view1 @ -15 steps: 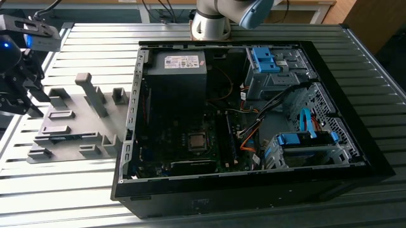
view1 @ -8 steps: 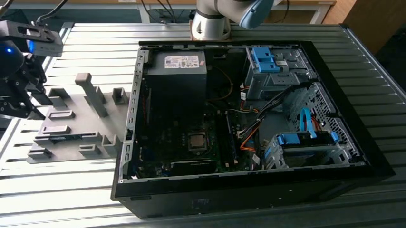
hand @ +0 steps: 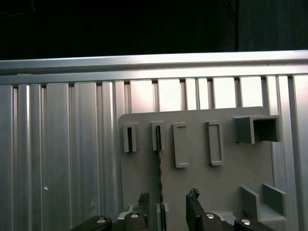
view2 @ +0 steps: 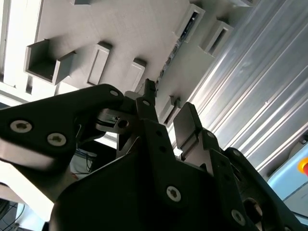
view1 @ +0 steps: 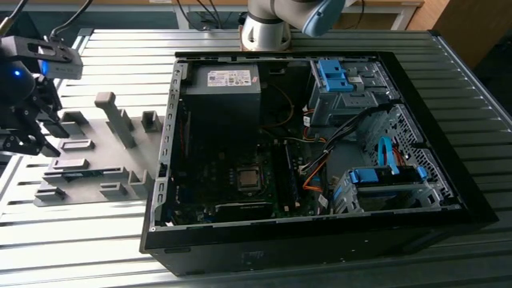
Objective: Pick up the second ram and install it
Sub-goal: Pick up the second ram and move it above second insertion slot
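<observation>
One gripper (hand: pixel 168 199) is hanging open above the grey holder (hand: pixel 226 187) on the worktop (hand: pixel 62 159), with the second ram (hand: pixel 158 163) standing edge-on in a slot beneath its spread fingers (hand: pixel 195 207).

Black gripper (view2: pixel 166 108), silver screws (view2: pixel 173 193); grey arm (view1: pixel 267 30), pale-blue cap (view1: pixel 320 18).
</observation>
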`<act>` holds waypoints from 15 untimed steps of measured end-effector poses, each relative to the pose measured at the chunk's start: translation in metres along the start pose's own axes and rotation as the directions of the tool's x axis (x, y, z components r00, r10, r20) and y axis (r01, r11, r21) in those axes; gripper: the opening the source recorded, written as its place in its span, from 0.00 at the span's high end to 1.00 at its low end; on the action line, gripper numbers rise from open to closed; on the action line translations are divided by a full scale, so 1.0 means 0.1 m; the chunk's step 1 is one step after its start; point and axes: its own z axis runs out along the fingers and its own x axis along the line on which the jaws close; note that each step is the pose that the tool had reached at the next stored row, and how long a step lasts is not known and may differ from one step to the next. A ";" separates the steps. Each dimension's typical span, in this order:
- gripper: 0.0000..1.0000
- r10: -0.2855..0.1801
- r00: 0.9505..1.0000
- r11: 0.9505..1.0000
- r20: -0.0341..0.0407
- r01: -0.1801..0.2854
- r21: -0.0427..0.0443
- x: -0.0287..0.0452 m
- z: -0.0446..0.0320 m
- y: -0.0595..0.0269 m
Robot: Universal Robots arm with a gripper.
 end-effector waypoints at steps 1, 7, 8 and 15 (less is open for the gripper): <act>0.57 0.000 1.000 1.000 0.000 0.000 0.000 0.013 0.018 -0.001; 0.57 0.000 1.000 1.000 0.000 0.000 0.000 0.050 0.127 -0.005; 0.57 0.000 1.000 1.000 0.000 0.000 0.000 0.051 0.146 -0.006; 0.57 0.000 1.000 1.000 0.000 0.000 0.000 0.055 0.225 0.006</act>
